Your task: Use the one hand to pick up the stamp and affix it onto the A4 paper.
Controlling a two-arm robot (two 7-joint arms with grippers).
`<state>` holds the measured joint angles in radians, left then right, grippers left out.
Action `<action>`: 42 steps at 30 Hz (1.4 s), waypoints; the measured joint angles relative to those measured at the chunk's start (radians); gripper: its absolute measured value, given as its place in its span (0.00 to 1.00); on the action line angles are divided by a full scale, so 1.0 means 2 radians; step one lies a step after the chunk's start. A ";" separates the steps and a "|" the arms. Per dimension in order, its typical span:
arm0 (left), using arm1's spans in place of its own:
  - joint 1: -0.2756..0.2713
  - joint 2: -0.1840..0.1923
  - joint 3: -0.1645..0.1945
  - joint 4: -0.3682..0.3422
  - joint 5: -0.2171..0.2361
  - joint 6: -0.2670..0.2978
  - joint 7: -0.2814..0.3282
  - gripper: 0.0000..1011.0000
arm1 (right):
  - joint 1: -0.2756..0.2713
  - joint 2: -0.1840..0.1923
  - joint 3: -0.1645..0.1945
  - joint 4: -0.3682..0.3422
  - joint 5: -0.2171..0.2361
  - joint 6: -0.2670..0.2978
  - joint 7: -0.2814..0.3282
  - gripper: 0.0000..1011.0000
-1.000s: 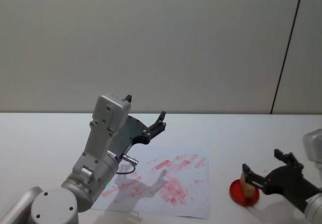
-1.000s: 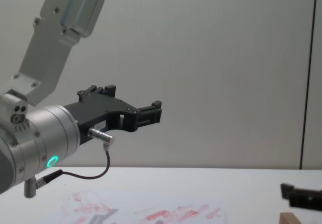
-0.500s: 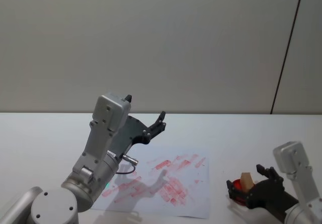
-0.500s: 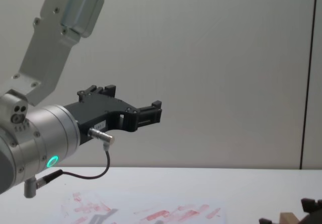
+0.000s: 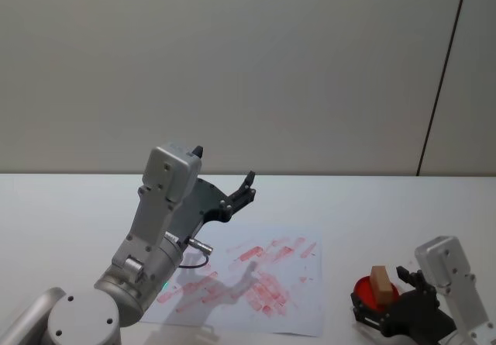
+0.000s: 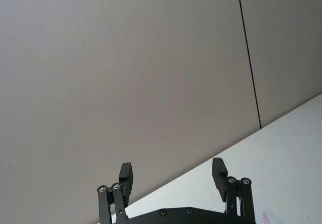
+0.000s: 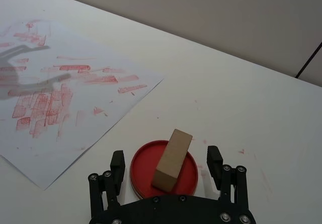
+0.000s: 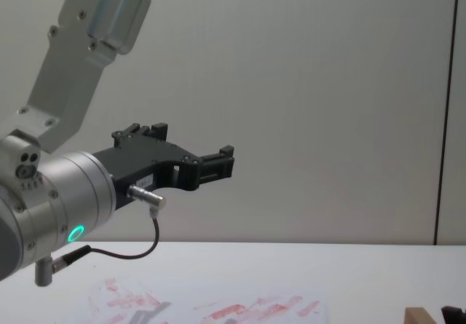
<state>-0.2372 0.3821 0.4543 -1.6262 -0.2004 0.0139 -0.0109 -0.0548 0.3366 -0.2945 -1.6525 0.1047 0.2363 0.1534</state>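
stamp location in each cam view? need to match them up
Head: stamp lower right, standing on the red pad.
Chest: stamp at the bottom right corner, just its top.
Right wrist: stamp on the pad, between the right hand's open fingers.
Left wrist: faces the wall past the left hand.
Shared landmark: the red-smeared paper, on the stamp's left.

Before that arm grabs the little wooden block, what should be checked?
1. Right gripper open: ok.
2. Stamp lined up between its fingers: ok.
3. Stamp standing free on the red ink pad: ok.
4. Fingers touching the stamp: not ok, gaps on both sides.
5. A4 paper flat beside the pad: ok.
6. Left gripper, open and raised over the paper, clear of the path: ok.
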 joint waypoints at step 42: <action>0.000 0.000 0.000 0.000 0.000 0.000 0.000 0.99 | -0.010 -0.016 -0.001 0.013 0.026 -0.020 -0.028 0.99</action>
<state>-0.2372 0.3821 0.4542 -1.6262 -0.2004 0.0139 -0.0109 -0.0748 0.3049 -0.2959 -1.6261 0.1566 0.1960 0.0965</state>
